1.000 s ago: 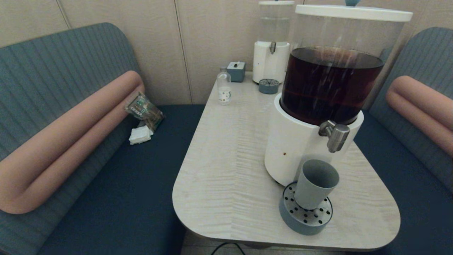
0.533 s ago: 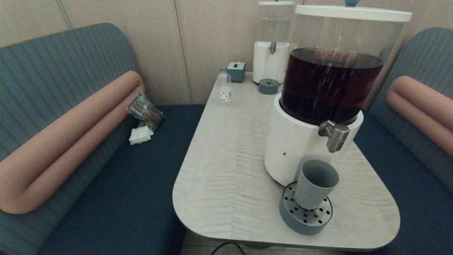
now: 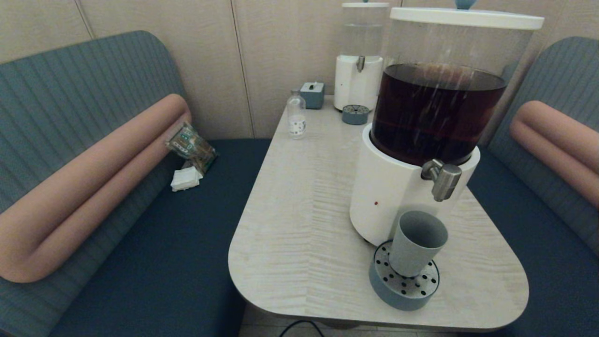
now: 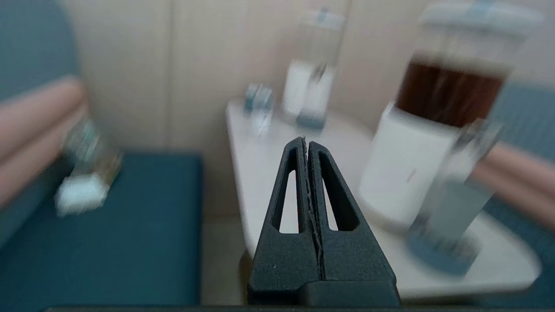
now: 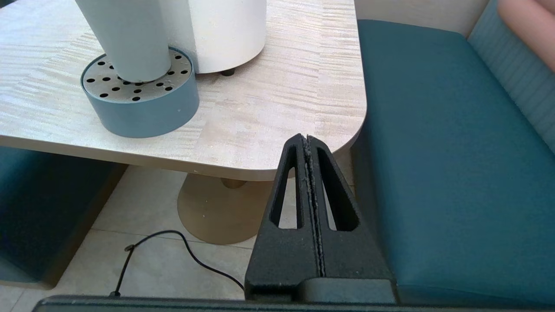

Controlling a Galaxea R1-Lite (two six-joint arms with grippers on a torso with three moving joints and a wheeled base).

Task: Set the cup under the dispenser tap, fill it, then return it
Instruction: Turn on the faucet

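The grey-blue cup point(image 3: 415, 249) stands upright and empty on the round perforated drip tray point(image 3: 403, 288), in front of the large dispenser's white base point(image 3: 388, 192). Its brushed-steel tap point(image 3: 444, 179) juts out above the cup, slightly to the right of its mouth. The tank holds dark brown liquid point(image 3: 433, 112). Neither arm shows in the head view. My left gripper point(image 4: 307, 141) is shut and empty, off the table's near left edge, and that view is smeared. My right gripper point(image 5: 307, 138) is shut and empty, low beside the table's near right corner; the cup point(image 5: 125, 37) lies ahead of it.
At the table's far end stand a narrower dispenser with clear liquid point(image 3: 360, 61), its small drip tray point(image 3: 355, 113), a grey-blue box point(image 3: 312, 94) and a small clear bottle point(image 3: 296, 114). Blue benches flank the table point(image 3: 299, 206); a snack packet point(image 3: 191, 146) lies on the left one. A cable point(image 5: 173, 247) crosses the floor.
The head view has barely shifted; cup, tray and dispenser stay put. The smear in the left wrist view suggests that arm is moving.
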